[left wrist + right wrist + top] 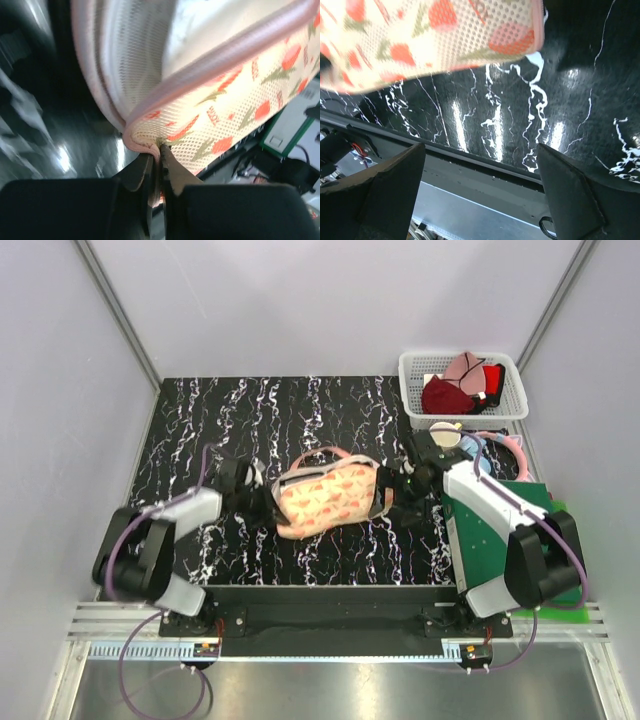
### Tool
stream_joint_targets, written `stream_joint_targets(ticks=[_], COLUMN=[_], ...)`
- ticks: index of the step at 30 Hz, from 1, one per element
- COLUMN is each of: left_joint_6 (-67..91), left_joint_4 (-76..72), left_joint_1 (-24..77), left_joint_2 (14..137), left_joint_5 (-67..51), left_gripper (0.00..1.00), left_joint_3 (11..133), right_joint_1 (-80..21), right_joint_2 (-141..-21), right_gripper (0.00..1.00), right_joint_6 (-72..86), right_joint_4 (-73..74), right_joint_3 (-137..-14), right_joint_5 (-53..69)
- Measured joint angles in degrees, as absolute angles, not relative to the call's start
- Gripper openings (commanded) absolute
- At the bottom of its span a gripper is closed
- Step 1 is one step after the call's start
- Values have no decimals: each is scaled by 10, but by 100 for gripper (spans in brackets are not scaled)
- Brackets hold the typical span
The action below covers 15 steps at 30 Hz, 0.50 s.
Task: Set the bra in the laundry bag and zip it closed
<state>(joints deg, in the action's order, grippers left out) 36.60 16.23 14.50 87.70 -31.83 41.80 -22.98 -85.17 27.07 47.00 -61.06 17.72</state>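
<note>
The laundry bag (330, 495), peach with an orange-red print and a pink zip edge, lies in the middle of the black marbled table. My left gripper (262, 502) is at its left end. In the left wrist view that gripper (161, 150) is shut on the pink trimmed edge of the bag (225, 125), with the fabric pinched between the pads. My right gripper (405, 485) is at the bag's right end. In the right wrist view it (481, 150) stands open and holds nothing, with the bag (420, 40) a little beyond its fingertips. The bra is in the white basket.
A white plastic basket (505, 375) at the back right holds a dark red bra (440, 395) and a pale pink garment (465, 368). A green board (500, 530) lies under the right arm. The table's front edge (470, 152) runs just below the right fingers.
</note>
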Motion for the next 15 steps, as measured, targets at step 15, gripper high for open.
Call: stream_joint_targets(ticks=[15], left_joint_6=[447], left_joint_4=[166], left_joint_1=[201], left_joint_2=[708], left_joint_5=[-256], left_gripper=[49], left_joint_3=[317], right_joint_1=[-233], right_joint_2=[-882], right_gripper=[84], right_joint_6=[254], right_joint_4=[430], right_joint_3=[-636], right_joint_5=[140])
